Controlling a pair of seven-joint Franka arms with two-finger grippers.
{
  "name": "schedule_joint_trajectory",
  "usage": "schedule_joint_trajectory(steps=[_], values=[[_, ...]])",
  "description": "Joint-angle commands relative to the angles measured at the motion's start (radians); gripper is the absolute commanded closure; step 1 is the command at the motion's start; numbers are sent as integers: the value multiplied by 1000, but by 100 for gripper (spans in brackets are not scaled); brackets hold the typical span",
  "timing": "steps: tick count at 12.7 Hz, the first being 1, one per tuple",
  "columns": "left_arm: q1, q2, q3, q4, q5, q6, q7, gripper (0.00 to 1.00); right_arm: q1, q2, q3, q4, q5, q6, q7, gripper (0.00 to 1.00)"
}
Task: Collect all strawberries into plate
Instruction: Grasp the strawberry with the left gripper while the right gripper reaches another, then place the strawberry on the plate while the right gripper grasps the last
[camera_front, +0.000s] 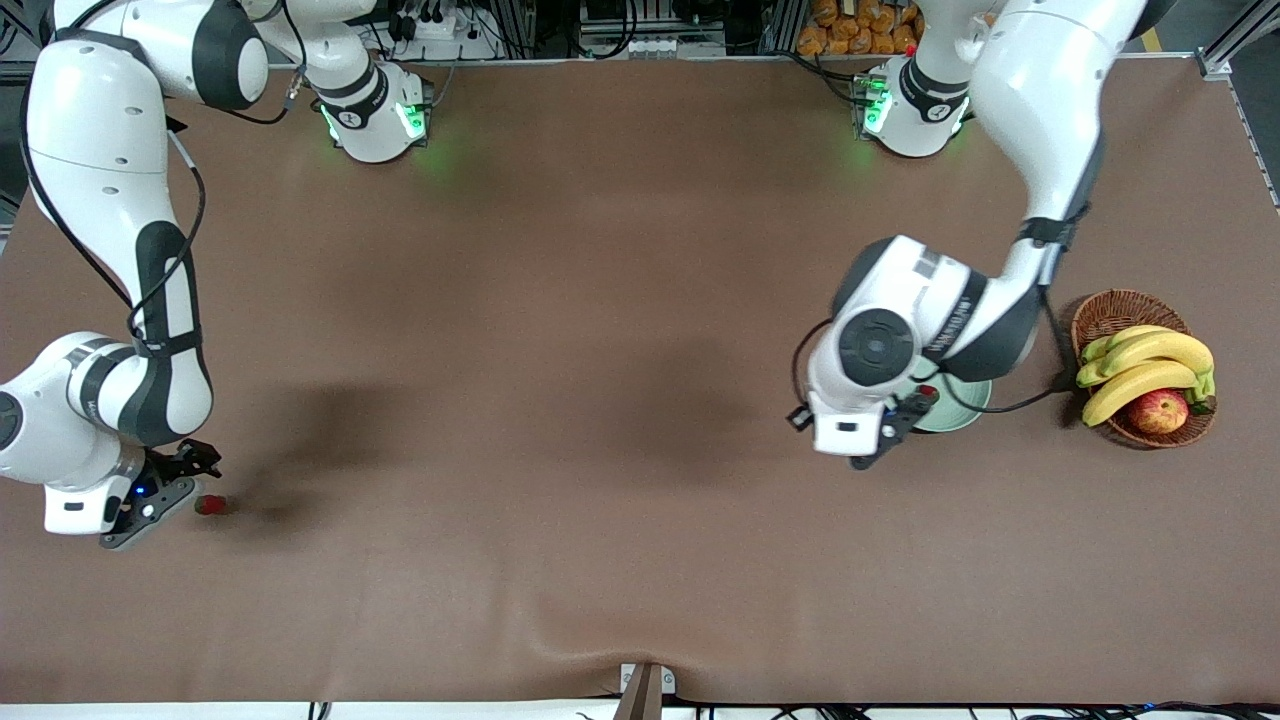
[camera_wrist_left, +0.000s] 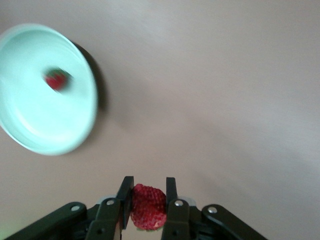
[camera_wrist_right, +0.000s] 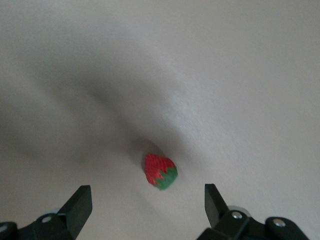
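Note:
My left gripper (camera_wrist_left: 148, 189) is shut on a red strawberry (camera_wrist_left: 148, 207), which sits squeezed between its two fingers. In the front view this gripper (camera_front: 920, 400) hangs over the edge of the pale mint-green plate (camera_front: 958, 412), mostly hidden under the arm. The plate (camera_wrist_left: 30, 125) holds another strawberry (camera_wrist_left: 56, 79). A third strawberry (camera_front: 210, 505) lies on the table at the right arm's end. My right gripper (camera_front: 180, 488) stands open just beside it. In the right wrist view this strawberry (camera_wrist_right: 160, 171), with its green cap, lies just ahead of the open right gripper (camera_wrist_right: 147, 200).
A brown wicker basket (camera_front: 1110, 312) with bananas (camera_front: 1150, 362) and a red-yellow apple (camera_front: 1158, 410) stands beside the plate, toward the left arm's end of the table. The brown tabletop (camera_front: 600, 400) stretches between the two arms.

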Motion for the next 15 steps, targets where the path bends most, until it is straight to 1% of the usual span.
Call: schedule_joint_trajectory(steps=[1,3,6,7,8,9,10,11,12,13,15], values=[[104,-84,-13,-184,-17,8,186,100,-55,41,55,28,25,65,-137,0],[171,-94,-19,-242,-17,14,306,100,-53,55,55,28,22,76,-156,0],[251,-84,-19,-316,-10,80,389,100,-53,82,55,31,20,131,-183,0],[265,-82,-19,-349,-5,123,414,94,-53,87,55,33,22,134,-183,0],[280,-81,-19,-357,-5,140,423,51,-53,87,55,33,22,134,-180,0],[284,-84,-19,-351,-5,140,423,1,-55,92,55,34,23,134,-177,0],[282,-94,-21,-347,-5,133,423,0,-58,93,55,34,23,136,-171,0],[282,-114,-24,-338,-7,124,421,0,-59,95,55,34,27,137,-170,5],[278,-133,-27,-319,-10,105,420,0,-59,95,55,34,27,137,-168,16],[274,-140,-45,-284,-16,72,415,0,-59,95,55,34,27,137,-167,20],[268,-133,-100,-175,-20,-28,406,0,-61,95,55,36,27,137,-167,22]])
